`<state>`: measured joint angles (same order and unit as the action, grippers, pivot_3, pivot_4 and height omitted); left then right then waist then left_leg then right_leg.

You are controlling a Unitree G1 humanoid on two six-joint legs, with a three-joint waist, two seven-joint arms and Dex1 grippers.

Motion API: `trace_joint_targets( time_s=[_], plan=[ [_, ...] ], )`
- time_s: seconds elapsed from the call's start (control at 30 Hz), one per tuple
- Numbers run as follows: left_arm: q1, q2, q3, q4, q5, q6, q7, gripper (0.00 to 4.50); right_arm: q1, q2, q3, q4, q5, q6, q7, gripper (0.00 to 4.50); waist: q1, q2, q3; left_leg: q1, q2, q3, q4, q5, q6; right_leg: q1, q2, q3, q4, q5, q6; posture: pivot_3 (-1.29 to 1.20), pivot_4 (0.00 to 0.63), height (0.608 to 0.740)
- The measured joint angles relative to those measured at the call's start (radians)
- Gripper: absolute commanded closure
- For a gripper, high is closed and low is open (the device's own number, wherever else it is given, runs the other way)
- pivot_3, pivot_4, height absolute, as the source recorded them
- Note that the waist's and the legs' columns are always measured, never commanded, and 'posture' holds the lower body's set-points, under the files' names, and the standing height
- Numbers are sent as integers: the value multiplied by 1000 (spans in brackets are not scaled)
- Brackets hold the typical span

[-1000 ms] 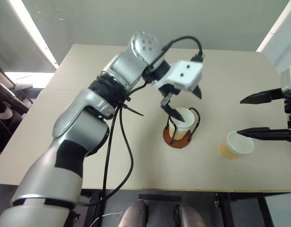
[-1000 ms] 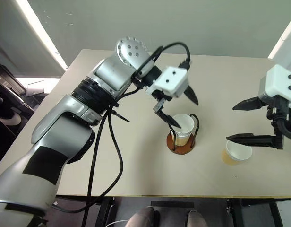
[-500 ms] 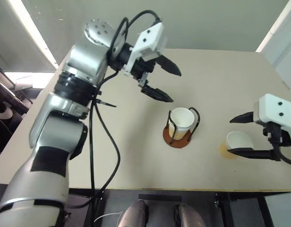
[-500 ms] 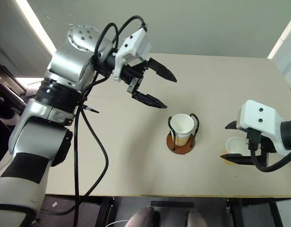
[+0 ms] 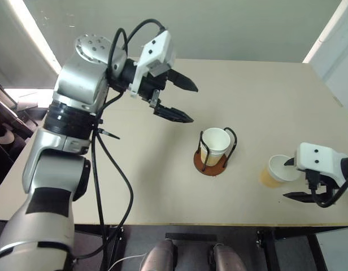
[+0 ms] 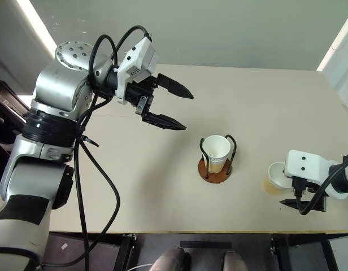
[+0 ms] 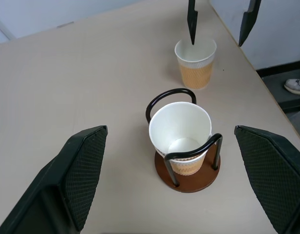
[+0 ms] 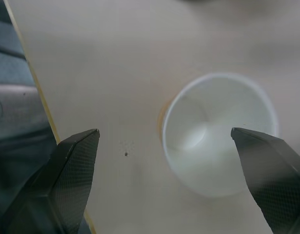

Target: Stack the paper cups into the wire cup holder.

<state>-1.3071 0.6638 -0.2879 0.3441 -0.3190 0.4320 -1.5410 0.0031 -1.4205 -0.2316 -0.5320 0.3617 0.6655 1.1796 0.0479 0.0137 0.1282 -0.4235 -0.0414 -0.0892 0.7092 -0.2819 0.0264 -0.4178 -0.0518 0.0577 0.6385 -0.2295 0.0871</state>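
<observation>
Paper, tan outside and white inside: one cup [image 5: 215,145] stands upright in the wire holder [image 5: 213,161] at centre frame of the head views, seated between the two black loops on the brown disc. Whether more cups nest inside it cannot be told. A second cup [image 5: 275,172] stands upright on the beige table [image 5: 264,101], lower right, well apart from the holder and near the front edge.

Right gripper [image 6: 294,192] is low at that loose cup, fingers spread wide with nothing between them; one finger lies left of the cup and the other's tip overlaps its mouth in the right wrist view. Judged purpose: to straddle the cup for a side grasp.

Left gripper [image 5: 182,103] hangs in the upper left, jaws apart and empty, clear of the holder. Judgement: it leaves the way over the holder free for the other arm.
</observation>
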Motion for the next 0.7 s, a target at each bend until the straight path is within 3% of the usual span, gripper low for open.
trace_joint_targets(
  time_s=[0.13, 0.2, 0.27, 0.37, 0.57, 0.6, 0.7],
  plan=[
    [18, 6, 13, -42, 0, 28, 12, 29, -68, 8, 99, 38, -44, -43, -5, 0, -3, 0, 0, 1, 0, 0, 0, 0, 0, 0, 0, 0, 0, 0, 0, 0, 150, 740],
    [33, 10, 14, -53, 0, 36, 22, 0, -96, 25, 145, 56, -66, -58, -11, 353, -4, 0, 0, 1, 0, 0, 0, 0, 0, 0, 0, 0, 0, 0, 0, 0, 150, 740],
    [45, 15, 14, -67, 0, 48, 28, 0, -133, 47, 199, 73, -89, -67, -16, 882, -6, 0, 0, 1, 0, 0, 0, 0, 0, 0, 0, 0, 0, 0, 0, 0, 150, 740],
    [64, 28, 21, -97, 0, 59, 43, 0, -177, 67, 247, 80, -110, -71, -15, 2016, -8, 0, 0, 1, 0, 0, 0, 0, 0, 0, 0, 0, 0, 0, 0, 0, 150, 740],
    [142, 68, 42, -148, 1, 77, 81, 0, -221, 75, 256, 61, -108, -41, 7, 4235, -11, 0, 0, 1, 0, 0, 0, 0, 0, 0, 0, 0, 0, 0, 0, 0, 150, 740],
    [154, 75, 46, -150, 1, 77, 84, 0, -227, 75, 256, 54, -104, -32, 12, 4494, -11, 0, 0, 1, 0, 0, 0, 0, 0, 0, 0, 0, 0, 0, 0, 0, 150, 740],
    [193, 122, 66, -154, 1, 75, 89, 0, -262, 71, 250, 37, -68, -1, 38, 4494, -15, 0, 0, 1, 0, 0, 0, 0, 0, 0, 0, 0, 0, 0, 0, 0, 150, 740]
  ],
)
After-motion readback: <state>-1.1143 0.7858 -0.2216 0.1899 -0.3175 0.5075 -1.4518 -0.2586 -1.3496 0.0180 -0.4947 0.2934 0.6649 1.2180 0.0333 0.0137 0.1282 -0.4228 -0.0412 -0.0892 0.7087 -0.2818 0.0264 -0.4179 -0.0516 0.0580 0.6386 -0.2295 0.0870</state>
